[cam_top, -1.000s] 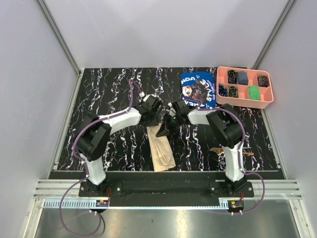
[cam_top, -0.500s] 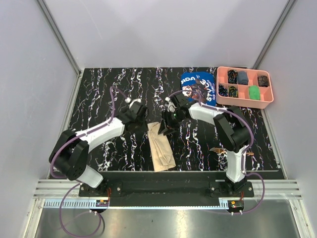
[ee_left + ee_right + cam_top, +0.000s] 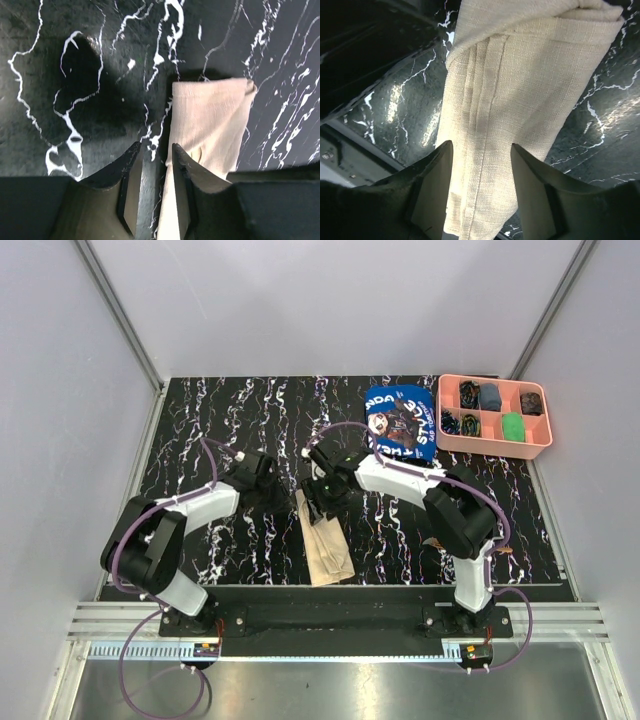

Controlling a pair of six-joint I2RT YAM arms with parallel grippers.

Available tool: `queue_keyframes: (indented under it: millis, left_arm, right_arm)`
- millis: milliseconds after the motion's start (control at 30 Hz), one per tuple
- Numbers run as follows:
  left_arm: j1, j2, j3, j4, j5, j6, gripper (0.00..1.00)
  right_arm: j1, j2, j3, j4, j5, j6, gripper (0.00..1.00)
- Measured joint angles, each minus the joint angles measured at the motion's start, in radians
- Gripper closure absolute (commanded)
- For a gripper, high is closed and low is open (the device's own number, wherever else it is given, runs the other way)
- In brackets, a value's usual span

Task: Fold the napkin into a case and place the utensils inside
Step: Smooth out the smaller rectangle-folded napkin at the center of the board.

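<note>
— Since both of your wrist cameras see it, which way does the case (image 3: pixel 322 540) run?

— Lengthwise away from my bases. Its long axis goes near to far on the table (image 3: pixel 200 440), and the near end leans a little toward my right side. It lies flat between my two arms, close to the table's front edge. Through my right wrist I see the layered folds running along that same length, and the far end is bunched into a rounded corner.

— Where is it against your right pincer (image 3: pixel 480 170)?

— Directly beneath. That pincer hangs over the far end with its jaws well apart, one finger above each long edge of the cloth. They clasp nothing. Whether the tips touch the fabric I cannot tell.

— And the left pincer (image 3: pixel 152 167)?

— It sits just beside the case's far end, on its left. Its jaws are parted by a narrow gap, bare table shows between them, and nothing is held. One finger overlaps the cloth's edge in that view, but contact I cannot tell.
</note>
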Motion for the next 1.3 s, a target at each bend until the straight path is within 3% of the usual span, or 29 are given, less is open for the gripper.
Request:
queue_keyframes:
  millis: [200, 767, 1300]
  left_arm:
    - [0.018, 0.038, -0.001, 0.043, 0.029, -0.035, 0.71]
    - [0.020, 0.048, -0.040, 0.112, 0.038, -0.079, 0.80]
    - [0.019, 0.067, -0.055, 0.155, 0.064, -0.097, 0.80]
  right_arm:
    - [0.023, 0.018, 0.058, -0.039, 0.100, -0.003, 0.56]
    - [0.039, 0.122, 0.172, -0.065, 0.176, -0.011, 0.53]
    - [0.052, 0.165, 0.205, -0.064, 0.172, -0.011, 0.54]
